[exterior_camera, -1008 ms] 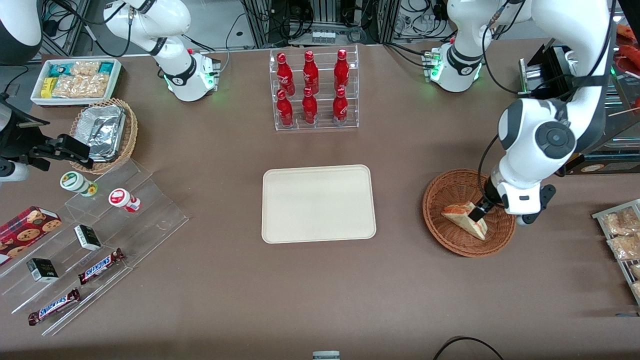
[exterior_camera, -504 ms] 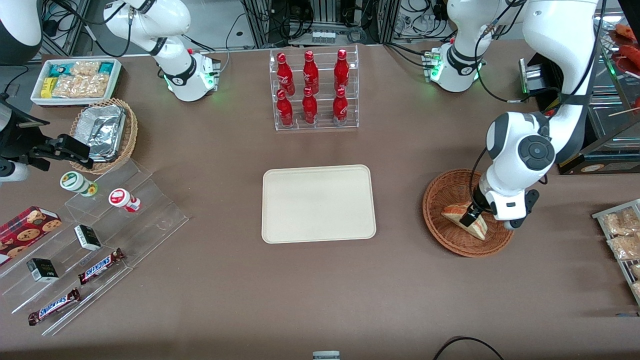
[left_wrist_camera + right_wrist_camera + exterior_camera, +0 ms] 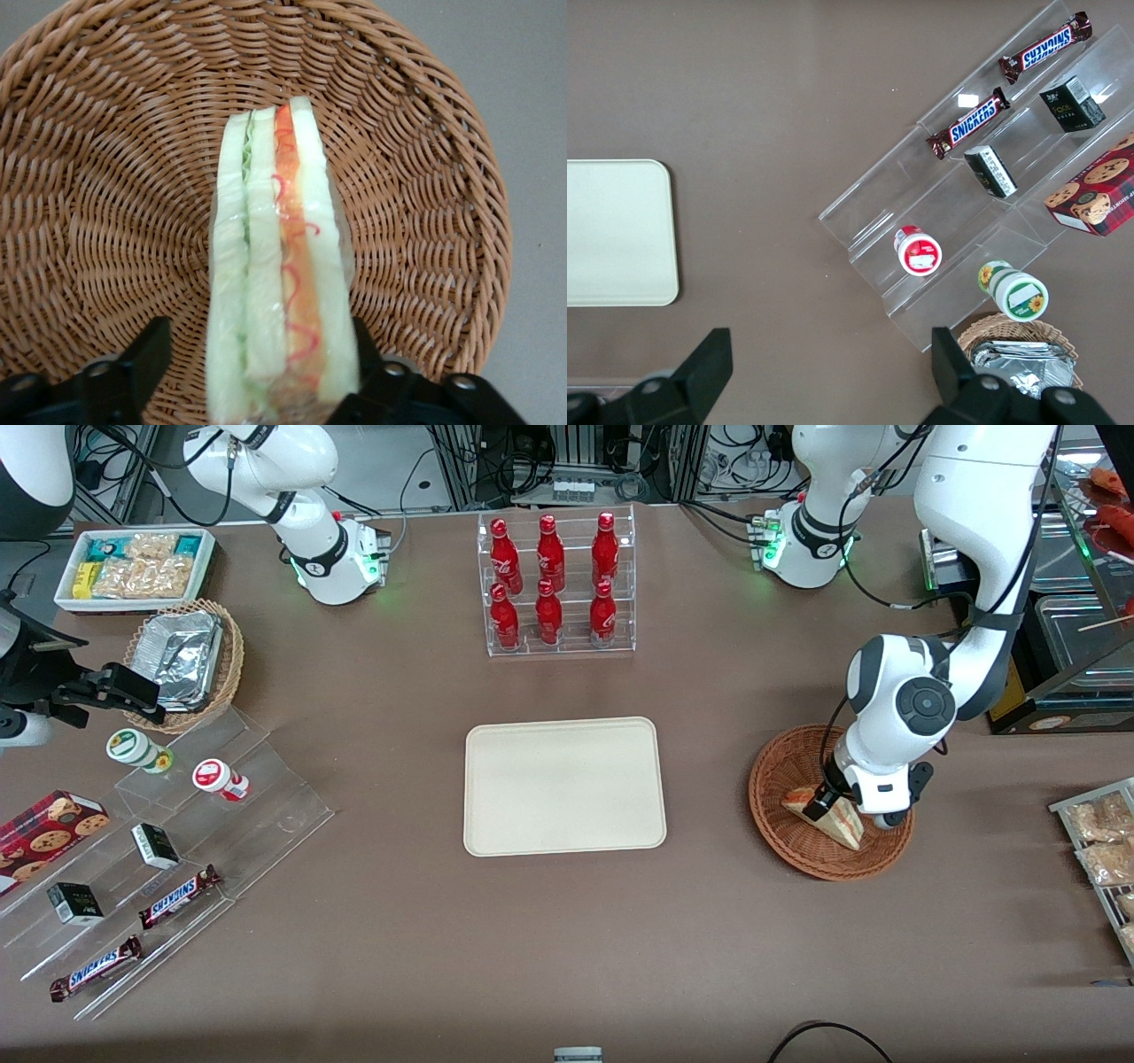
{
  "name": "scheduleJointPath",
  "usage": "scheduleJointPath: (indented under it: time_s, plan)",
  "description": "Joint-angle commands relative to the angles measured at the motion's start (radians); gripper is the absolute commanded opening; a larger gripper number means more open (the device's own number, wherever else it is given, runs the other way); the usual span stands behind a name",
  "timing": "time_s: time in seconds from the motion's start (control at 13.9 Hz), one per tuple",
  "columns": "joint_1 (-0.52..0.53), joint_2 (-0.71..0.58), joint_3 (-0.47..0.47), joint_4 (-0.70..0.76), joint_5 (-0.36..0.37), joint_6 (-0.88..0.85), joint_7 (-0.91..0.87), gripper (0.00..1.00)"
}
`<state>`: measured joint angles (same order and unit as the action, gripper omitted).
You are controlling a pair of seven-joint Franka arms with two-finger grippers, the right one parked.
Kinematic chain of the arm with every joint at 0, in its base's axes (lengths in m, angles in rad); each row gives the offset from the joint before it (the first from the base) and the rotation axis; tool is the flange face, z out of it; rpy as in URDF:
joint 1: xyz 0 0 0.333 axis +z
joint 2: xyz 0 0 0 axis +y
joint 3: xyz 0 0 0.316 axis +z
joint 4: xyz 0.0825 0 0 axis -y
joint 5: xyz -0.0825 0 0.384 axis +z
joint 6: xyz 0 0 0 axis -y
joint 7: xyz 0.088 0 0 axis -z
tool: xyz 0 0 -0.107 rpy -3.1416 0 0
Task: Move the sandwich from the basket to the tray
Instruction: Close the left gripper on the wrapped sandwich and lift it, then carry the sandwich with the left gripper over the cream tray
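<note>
The sandwich (image 3: 840, 822), a wedge of white bread with red-orange and green layers, lies in the reddish-brown wicker basket (image 3: 769, 779) toward the working arm's end of the table. My gripper (image 3: 827, 801) is down in the basket, open, with its fingers on either side of the wedge. In the left wrist view the sandwich (image 3: 275, 266) stands on edge between the fingers (image 3: 146, 350) over the basket weave (image 3: 106, 177); one finger is at the bread, the other a little apart from it. The cream tray (image 3: 563, 786) lies bare at mid-table.
A clear rack of red bottles (image 3: 555, 584) stands farther from the camera than the tray. Snack packets on a rack (image 3: 1103, 841) lie at the working arm's table edge. A tan basket with foil containers (image 3: 184, 660), a white snack bin (image 3: 135, 567) and acrylic steps (image 3: 168, 850) sit toward the parked arm's end.
The arm's wrist has swung in over the basket and the gripper has shifted slightly toward the tray along the sandwich. The sandwich has stayed where it was.
</note>
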<state>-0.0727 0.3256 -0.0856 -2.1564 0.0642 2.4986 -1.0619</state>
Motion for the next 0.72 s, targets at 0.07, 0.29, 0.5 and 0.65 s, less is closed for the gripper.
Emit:
scheduleJointPath:
  time_s: [0.07,0.29,0.5,0.65]
  plan:
    - [0.001,0.021,0.004,0.058,0.017,0.005,-0.027,0.0]
    - [-0.001,0.004,0.006,0.105,0.02,-0.082,-0.021,0.0]
    - [-0.012,-0.033,-0.016,0.237,0.06,-0.329,-0.013,0.0]
    - [-0.051,-0.027,-0.029,0.353,0.065,-0.467,-0.013,0.0]
